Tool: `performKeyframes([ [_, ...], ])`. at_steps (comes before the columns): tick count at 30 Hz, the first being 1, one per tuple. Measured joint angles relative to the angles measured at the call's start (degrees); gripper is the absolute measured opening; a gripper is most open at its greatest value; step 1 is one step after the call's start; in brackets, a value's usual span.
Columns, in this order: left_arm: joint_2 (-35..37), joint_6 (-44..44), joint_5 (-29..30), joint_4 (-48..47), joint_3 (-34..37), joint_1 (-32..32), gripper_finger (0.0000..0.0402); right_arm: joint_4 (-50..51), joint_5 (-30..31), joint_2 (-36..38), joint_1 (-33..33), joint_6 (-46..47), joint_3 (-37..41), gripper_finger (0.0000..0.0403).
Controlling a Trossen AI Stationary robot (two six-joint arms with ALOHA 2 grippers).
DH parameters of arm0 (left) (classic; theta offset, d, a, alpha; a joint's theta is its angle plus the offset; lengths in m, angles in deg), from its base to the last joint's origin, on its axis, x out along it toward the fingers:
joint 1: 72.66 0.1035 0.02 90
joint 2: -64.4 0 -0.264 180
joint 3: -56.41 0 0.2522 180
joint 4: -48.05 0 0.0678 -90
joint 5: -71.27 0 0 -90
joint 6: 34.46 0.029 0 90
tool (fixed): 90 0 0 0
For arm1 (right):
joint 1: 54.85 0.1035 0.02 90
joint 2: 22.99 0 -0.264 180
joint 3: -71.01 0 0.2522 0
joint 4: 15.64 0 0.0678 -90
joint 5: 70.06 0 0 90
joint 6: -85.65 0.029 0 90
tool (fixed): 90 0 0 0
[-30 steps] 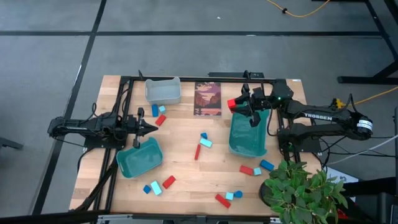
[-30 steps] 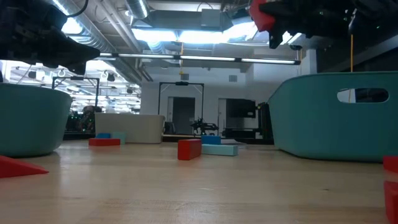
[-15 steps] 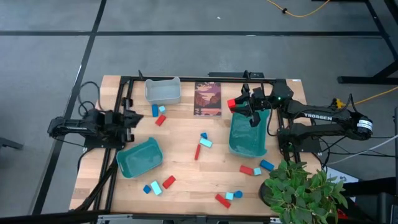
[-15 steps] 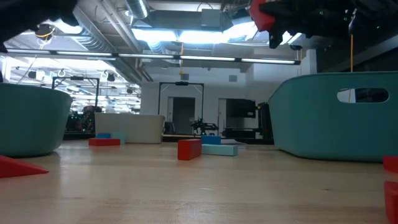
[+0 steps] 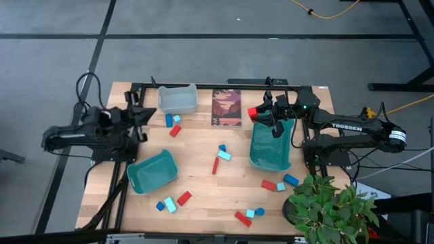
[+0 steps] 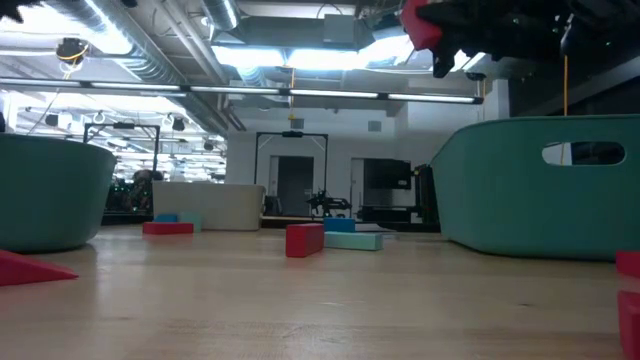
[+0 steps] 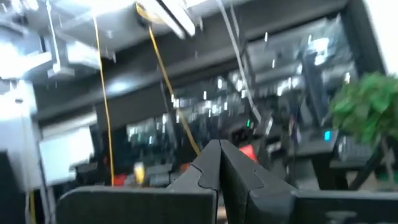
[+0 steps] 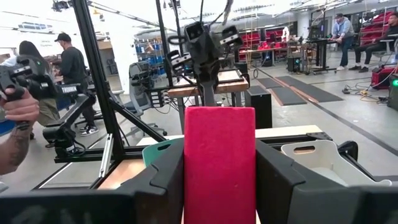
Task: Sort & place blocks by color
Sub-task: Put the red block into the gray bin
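From above, the right gripper [image 5: 260, 112] held a red block [image 5: 252, 112] pinched between its fingers at the far rim of the tall teal bin [image 5: 270, 150] near the table's [image 5: 203, 183] far right corner; carrying it inward over the bin's mouth before letting go looked wise. In the right wrist view the red block [image 8: 219, 163] sat upright between both fingers [image 8: 163, 180], so a plain opening should have dropped it cleanly. In the left wrist view the left gripper [image 7: 219, 163] was closed on nothing, raised at the table's far left edge.

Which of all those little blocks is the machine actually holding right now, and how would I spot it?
Find the tall teal bin on the table's right side. Above its far end hangs the right gripper, shut on a red block. It is the only block off the table; every other one lies on the wood.
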Motion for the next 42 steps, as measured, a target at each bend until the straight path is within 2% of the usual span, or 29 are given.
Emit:
performKeyframes([
  [3,-4.98,-1.70,-1.07,-6.59,-5.30,1.99,0.0000,0.00,0.00,0.00,0.00,-0.02,0.00,0.0138],
  [7,-9.88,-6.37,-6.33,-12.74,-9.95,4.47,0.0000,0.00,-0.02,0.00,0.00,-0.29,-0.02,0.0138],
  [16,-12.68,-19.62,-18.43,-12.07,-8.92,8.22,0.0000,-0.02,-0.05,0.00,-0.02,-1.33,-0.02,0.0138],
  [30,-12.29,-18.12,-15.97,-11.00,-7.55,8.44,0.0005,0.07,-0.24,0.00,-0.02,-1.31,-0.02,0.0138],
  [42,-12.29,-18.95,-14.59,-11.03,-7.55,8.44,0.0099,0.11,-0.22,0.00,-0.02,-1.33,-0.02,0.0138],
])
